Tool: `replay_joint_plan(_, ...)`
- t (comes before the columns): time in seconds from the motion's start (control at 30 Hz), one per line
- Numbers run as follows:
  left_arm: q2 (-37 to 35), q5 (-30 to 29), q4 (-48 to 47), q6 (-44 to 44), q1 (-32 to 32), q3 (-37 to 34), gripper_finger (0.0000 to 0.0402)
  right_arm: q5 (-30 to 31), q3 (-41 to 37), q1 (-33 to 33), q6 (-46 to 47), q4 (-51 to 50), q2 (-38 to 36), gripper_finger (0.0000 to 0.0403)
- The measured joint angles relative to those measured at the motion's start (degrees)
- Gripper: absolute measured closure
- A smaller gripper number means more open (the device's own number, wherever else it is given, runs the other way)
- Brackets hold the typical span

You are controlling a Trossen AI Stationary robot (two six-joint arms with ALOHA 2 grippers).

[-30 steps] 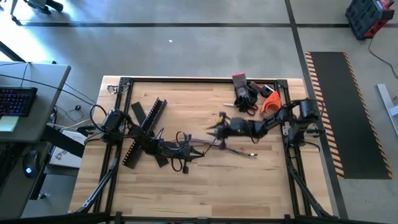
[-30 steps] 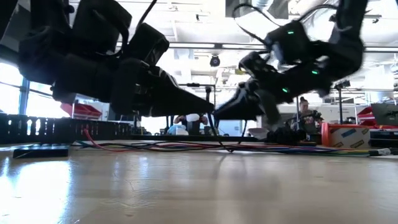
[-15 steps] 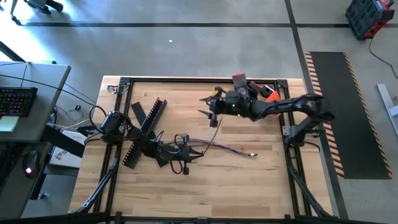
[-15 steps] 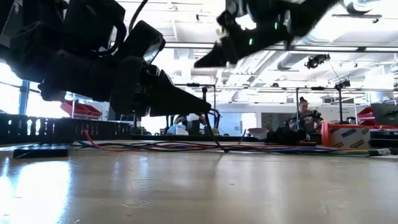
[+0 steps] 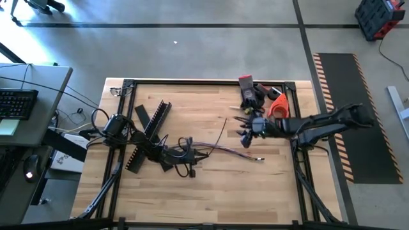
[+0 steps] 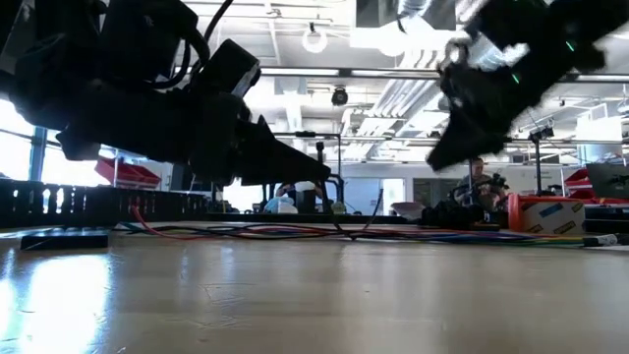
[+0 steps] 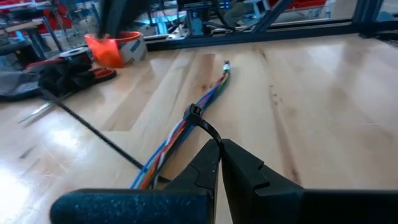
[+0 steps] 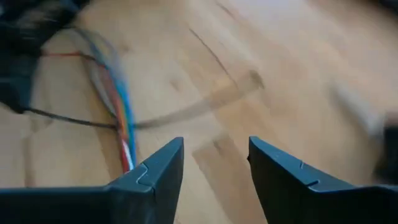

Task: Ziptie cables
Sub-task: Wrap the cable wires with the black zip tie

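Grey concrete floor [image 5: 192, 51], a desk [image 5: 29, 96] with keyboard [image 5: 16, 102], striped mat [image 5: 351, 115].

The cables [image 5: 223, 151] lie flat on the wooden table as a thin bundle of coloured wires, blue, red, green and grey among them. The bundle runs from the middle of the table toward the right side and ends in a small free tip. A black zip tie [image 7: 196, 117] passes under the cables partway along, its long thin tail sticking out sideways.
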Motion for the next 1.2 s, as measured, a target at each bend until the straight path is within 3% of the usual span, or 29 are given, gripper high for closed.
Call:
replay_joint_plan(0.1,0.00,-0.10,0.06,0.14,0.02,0.31,0.0402,1.85,-8.40,0.29,9.73,12.35,1.19,0.0242)
replay_joint_plan(0.3,0.02,-0.18,0.09,1.14,0.02,1.03,0.0402,1.57,-14.45,0.23,11.99,32.37,7.30,0.0201)
replay_joint_plan(0.6,0.02,0.00,-0.68,1.14,0.00,1.73,0.0402,1.09,-6.80,0.12,5.03,40.23,25.41,0.0136)
replay_joint_plan(0.9,0.02,-0.03,-0.90,-0.45,-0.02,1.80,0.0402,-3.79,3.34,-2.29,2.68,43.34,40.08,0.0151)
replay_joint_plan(1.2,0.02,-0.02,-1.75,-1.34,-0.02,1.82,0.0402,-5.13,6.69,-2.37,-0.57,42.39,42.09,0.0189)
